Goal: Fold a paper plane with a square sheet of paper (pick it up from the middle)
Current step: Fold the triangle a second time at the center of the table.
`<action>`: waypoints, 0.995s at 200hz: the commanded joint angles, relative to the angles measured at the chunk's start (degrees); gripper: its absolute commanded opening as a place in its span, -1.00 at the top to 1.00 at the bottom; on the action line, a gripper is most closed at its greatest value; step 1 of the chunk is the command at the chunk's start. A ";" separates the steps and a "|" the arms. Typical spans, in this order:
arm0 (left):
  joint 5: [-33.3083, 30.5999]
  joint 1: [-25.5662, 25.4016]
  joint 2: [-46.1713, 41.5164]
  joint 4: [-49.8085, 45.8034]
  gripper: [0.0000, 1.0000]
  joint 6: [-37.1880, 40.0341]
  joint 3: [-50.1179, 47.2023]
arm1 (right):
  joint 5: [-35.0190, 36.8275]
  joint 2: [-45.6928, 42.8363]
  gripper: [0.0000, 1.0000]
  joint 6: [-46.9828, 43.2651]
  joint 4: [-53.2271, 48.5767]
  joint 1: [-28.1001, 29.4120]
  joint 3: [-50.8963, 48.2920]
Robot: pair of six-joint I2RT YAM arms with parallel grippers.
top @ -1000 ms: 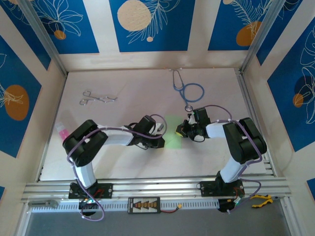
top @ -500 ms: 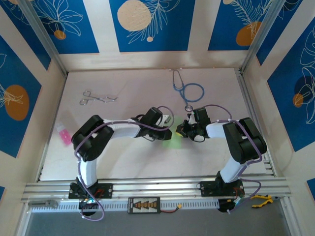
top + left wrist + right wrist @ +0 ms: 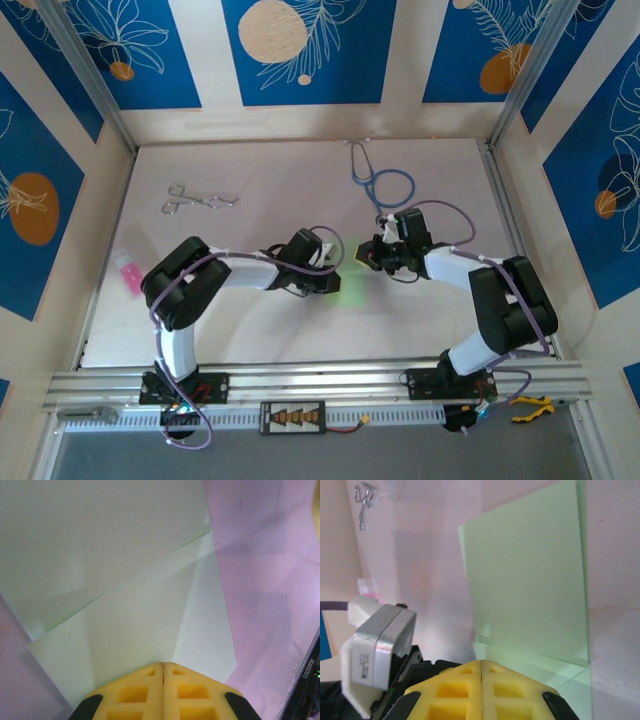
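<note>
The square sheet of paper (image 3: 351, 285) is pale green and partly folded, lying mid-table between my two grippers. In the left wrist view the paper (image 3: 125, 605) shows a diagonal crease and overlapping flaps. My left gripper (image 3: 163, 664) is shut, its yellow tips down on the paper's near part. In the right wrist view the paper (image 3: 525, 580) has one flap lying flat. My right gripper (image 3: 482, 662) is also shut, with its tips raised above the paper's right side. From above, the left gripper (image 3: 335, 265) and right gripper (image 3: 366, 256) face each other across the sheet.
A blue stethoscope (image 3: 385, 185) lies at the back, just beyond the right arm. Metal forceps (image 3: 198, 198) lie at the back left. A small pink object (image 3: 128, 272) sits near the left edge. The left wrist's camera housing (image 3: 375, 650) sits close to my right gripper.
The left arm swung right to the paper, then drew back slightly. The right gripper shifted a little farther from the bases. The green sheet looks narrower from above than before.
</note>
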 commanded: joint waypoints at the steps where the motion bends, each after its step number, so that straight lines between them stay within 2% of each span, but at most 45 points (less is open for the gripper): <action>1: -3.26 0.03 0.44 -5.17 1.00 -3.62 -3.96 | -0.99 0.68 0.87 1.68 -0.32 2.69 -0.53; 39: -3.35 -0.10 -0.31 -4.81 1.00 -4.79 -4.67 | -0.15 5.38 0.88 3.49 2.53 6.51 -1.12; 58: -3.53 -0.10 -0.45 -4.50 1.00 -5.35 -5.03 | 4.62 6.86 0.92 3.55 0.25 7.47 -1.16; 96: -3.26 -0.11 -0.54 -3.66 1.00 -5.66 -5.53 | 8.52 7.56 0.95 4.08 0.59 4.09 -4.41; 152: -2.30 -0.21 -0.19 -3.04 1.00 -5.46 -5.99 | 6.77 7.84 0.95 1.10 2.44 -2.78 -2.99; 174: -2.35 -0.19 -0.49 -2.35 1.00 -5.70 -6.45 | 5.85 6.67 0.94 1.14 2.35 -3.24 -2.30; 199: -1.99 -0.20 -0.60 -1.86 1.00 -5.82 -6.46 | 5.24 3.13 0.93 2.13 3.05 -1.15 -2.90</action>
